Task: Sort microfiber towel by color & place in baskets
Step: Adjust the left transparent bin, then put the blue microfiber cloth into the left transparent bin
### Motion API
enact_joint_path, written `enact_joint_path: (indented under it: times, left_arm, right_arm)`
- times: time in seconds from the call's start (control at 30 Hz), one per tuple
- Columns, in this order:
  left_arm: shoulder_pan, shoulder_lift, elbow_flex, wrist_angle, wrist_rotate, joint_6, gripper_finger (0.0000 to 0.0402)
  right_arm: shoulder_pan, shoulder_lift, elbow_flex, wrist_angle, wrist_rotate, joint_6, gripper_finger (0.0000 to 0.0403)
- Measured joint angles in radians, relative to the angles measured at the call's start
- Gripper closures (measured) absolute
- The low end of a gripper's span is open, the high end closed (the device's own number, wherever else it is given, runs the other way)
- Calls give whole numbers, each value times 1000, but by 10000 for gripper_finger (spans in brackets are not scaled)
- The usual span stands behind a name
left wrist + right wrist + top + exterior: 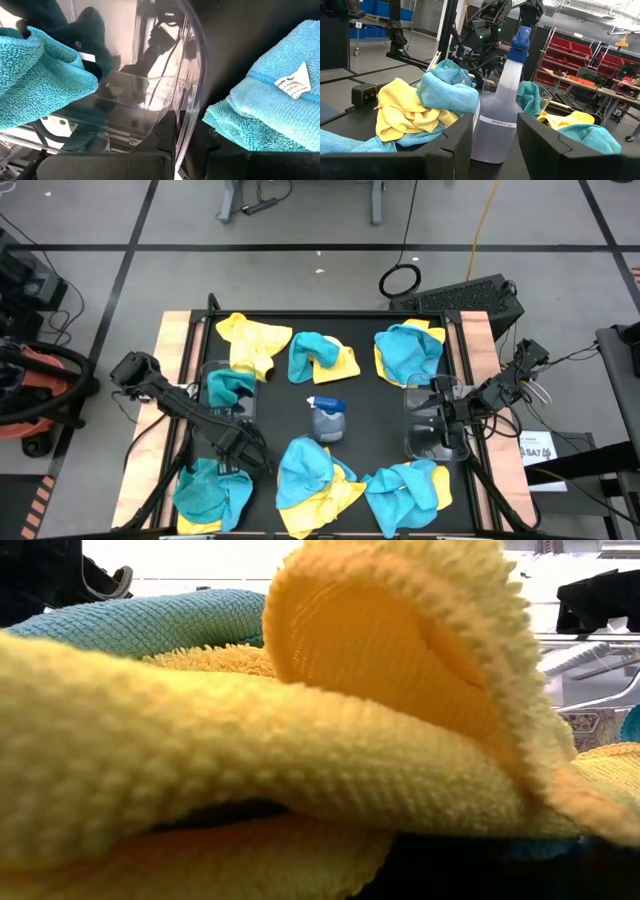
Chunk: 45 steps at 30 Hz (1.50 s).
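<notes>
fuzzy cloth towels [308, 475], glossy clear plastic basket [165, 75]

The white tag [294, 84] on the blue towel [270, 110] has tiny words, too small to read (same for the spray bottle [499, 107] label [497, 121]).

Teal and yellow towels [313, 476] are lying across a black mat [365, 405], a clear bin [228, 395] is showing teal cloth inside, and a grey bottle [327, 418] is wearing a blue top.
</notes>
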Motion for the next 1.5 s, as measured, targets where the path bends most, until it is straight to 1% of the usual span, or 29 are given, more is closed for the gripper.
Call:
enact_joint_path:
  times: [0.1, 0.2, 0.27, 0.5, 0.57, 0.67, 0.8, 0.93, 1.2, 1.5]
  left_arm:
    - [0, 0, 0, 10, 0, 0, 373]
    - [0, 0, 0, 9, 7, 0, 351]
    - [0, 0, 0, 8, 7, 0, 323]
    - [0, 0, 3, -6, 6, 2, 200]
    - [0, -1, 19, -22, 6, 4, 173]
    - [0, -2, 53, -31, 5, 10, 146]
    - [0, -4, 123, -30, -23, 30, 135]
    - [0, -4, 197, -39, -105, 73, 134]
    - [1, -4, 316, -45, -346, 168, 134]
    - [5, -4, 413, -44, -598, 321, 134]
  right_arm:
    - [0, 0, 0, 0, 0, 0, 257]
    - [0, 0, 0, 0, 0, 0, 257]
    - [0, 0, 0, 0, 0, 0, 257]
    - [0, 0, 0, 0, 0, 0, 257]
    - [0, 0, 0, 0, 0, 0, 257]
    - [0, 0, 0, 0, 0, 0, 257]
    - [0, 0, 0, 0, 0, 0, 257]
    - [0, 0, 0, 0, 0, 0, 257]
    - [0, 0, 0, 0, 0, 0, 257]
    - [0, 0, 0, 0, 0, 0, 257]
